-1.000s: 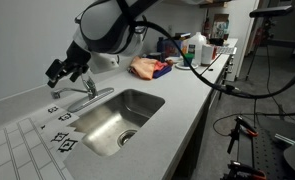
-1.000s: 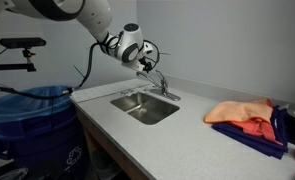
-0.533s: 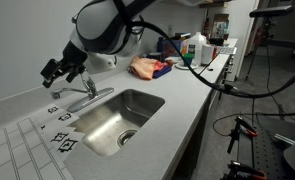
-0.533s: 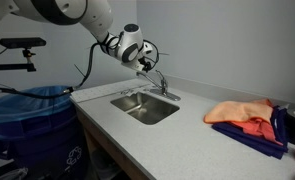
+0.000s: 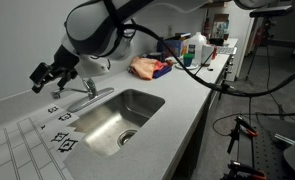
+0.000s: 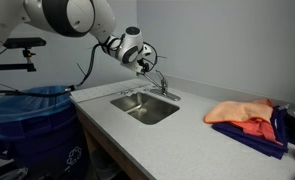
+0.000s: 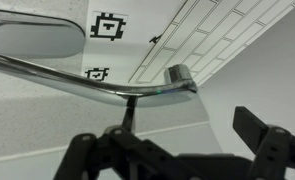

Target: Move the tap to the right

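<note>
In the wrist view the jaws stand spread with nothing between them: one dark finger [image 7: 259, 132] is at 4 o'clock and the other [image 7: 85, 150] at 7 o'clock. Just beyond them, toward 12 o'clock, the tap [image 7: 97, 88] shows as a shiny chrome spout running across the picture, met by the left finger's tip, with square printed markers [image 7: 109, 25] on the table behind it. In both exterior views the jaws hang above the table [image 5: 187, 100], up at about 10 o'clock from the tap [image 5: 84, 97] and right at its spout. The tap [image 6: 159, 85] sits on the table at the back rim of the steel sink [image 5: 117, 120], its lever upright and its low spout close along that rim. Farther along the table, at about 1 o'clock from the sink, an orange cloth [image 5: 149, 67] lies bunched, with bottles [image 5: 199, 48] beyond it. In an exterior view a blue bin [image 6: 32, 110] stands beside the table at 9 o'clock from the sink [image 6: 145, 106].
</note>
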